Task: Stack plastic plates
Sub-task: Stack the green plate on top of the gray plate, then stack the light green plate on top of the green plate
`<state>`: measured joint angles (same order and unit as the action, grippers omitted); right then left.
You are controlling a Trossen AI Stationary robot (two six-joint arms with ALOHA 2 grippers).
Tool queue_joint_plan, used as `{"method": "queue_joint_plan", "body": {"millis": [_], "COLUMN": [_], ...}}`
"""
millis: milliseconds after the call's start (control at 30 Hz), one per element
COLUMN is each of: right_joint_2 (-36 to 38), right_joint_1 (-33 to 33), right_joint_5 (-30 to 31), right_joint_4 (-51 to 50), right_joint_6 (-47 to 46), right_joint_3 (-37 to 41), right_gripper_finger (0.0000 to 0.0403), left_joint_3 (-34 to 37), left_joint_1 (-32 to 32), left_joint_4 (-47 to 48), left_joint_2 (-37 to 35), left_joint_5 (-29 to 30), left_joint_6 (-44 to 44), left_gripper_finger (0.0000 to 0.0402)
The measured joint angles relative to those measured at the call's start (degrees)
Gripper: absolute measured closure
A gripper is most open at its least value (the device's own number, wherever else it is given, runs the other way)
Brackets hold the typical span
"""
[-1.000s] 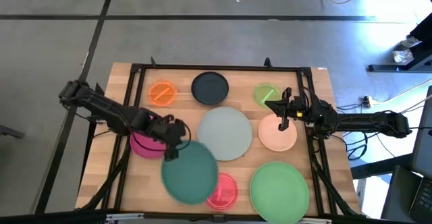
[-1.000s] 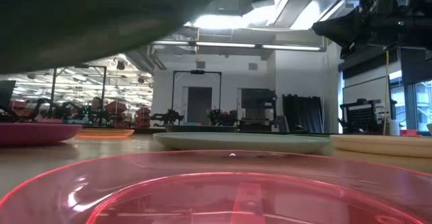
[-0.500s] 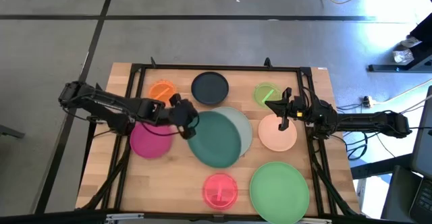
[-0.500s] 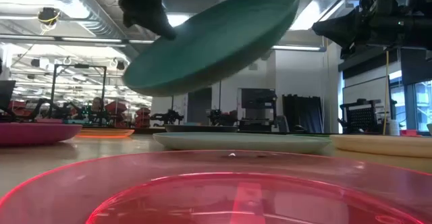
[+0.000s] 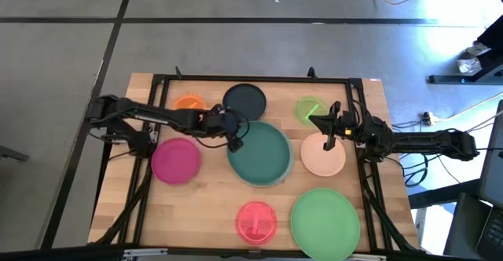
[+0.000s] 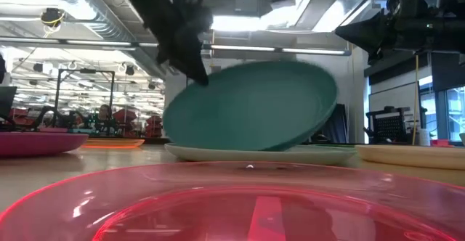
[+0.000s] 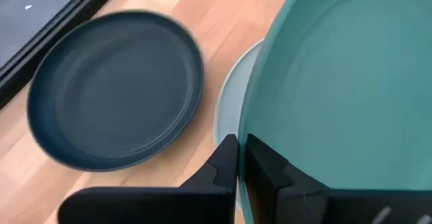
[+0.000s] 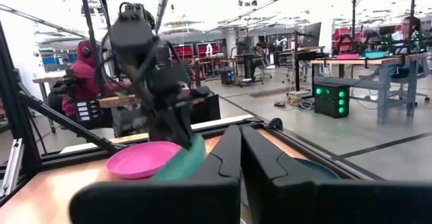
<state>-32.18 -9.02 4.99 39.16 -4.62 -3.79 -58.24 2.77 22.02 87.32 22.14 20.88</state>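
My left gripper (image 5: 234, 139) is shut on the large teal plate (image 5: 259, 155), which sits tilted over the pale blue-grey plate (image 5: 291, 164) at mid-table. Most of the pale plate is covered. The navy plate (image 5: 244, 102), the lime plate (image 5: 310, 109) and the orange plate (image 5: 189, 102), which the left arm partly hides, lie flat along the far side. Magenta (image 5: 174, 160), peach (image 5: 323, 157), pink-red (image 5: 257, 222) and green (image 5: 325, 223) plates also lie flat on the table. My right gripper (image 5: 330, 134) hangs shut above the peach plate's far edge. My left gripper pinches the teal plate's left rim (image 7: 248, 126) between its two fingers, one above and one below. The fingers (image 6: 190, 65) come from the table's left, slanting down. The plate is tilted with the held rim up, and its low edge (image 6: 290, 146) rests on the pale blue-grey plate (image 6: 218, 152).
A black frame (image 5: 259, 79) runs around the wooden table. The navy plate (image 7: 115, 89) lies just beyond my left gripper. There is bare wood between the magenta and pink-red plates (image 5: 208, 206).
My left gripper carried the teal plate from the table's near-left area toward the right and far side, lifted clear. It then lowered the plate over the pale blue-grey plate. The plate stayed tilted, and its low edge has come down onto the pale plate.
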Motion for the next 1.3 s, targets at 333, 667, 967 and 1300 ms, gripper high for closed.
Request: {"method": "queue_joint_plan", "body": {"millis": [333, 667, 967, 1300], "right_joint_2": [-0.02, 0.00, -0.01, -0.08], "right_joint_1": [0.00, 0.00, 0.00, 0.09], "right_joint_5": [0.00, -0.02, -1.12, -3.13], "right_joint_4": [-0.03, -0.23, -0.30, -5.69], "right_joint_6": [-0.04, -1.50, -1.53, -1.04], "right_joint_3": [0.00, 0.00, 0.00, -0.93], "right_gripper_finger": [0.0402, 0.0402, 0.0402, 0.0402], "left_joint_3": [0.00, 0.00, 0.00, 1.49], "left_joint_1": [2.40, 3.73, 3.43, -7.20], "left_joint_4": [-6.08, -6.99, -9.46, -15.65], "left_joint_2": [7.79, 10.76, 10.27, 5.31], "left_joint_5": [-3.50, -3.12, -2.92, 8.60], "left_joint_6": [-1.79, -2.48, -3.73, -10.52], "left_gripper_finger": [0.0391, 0.0381, 0.0310, 0.0302]}}
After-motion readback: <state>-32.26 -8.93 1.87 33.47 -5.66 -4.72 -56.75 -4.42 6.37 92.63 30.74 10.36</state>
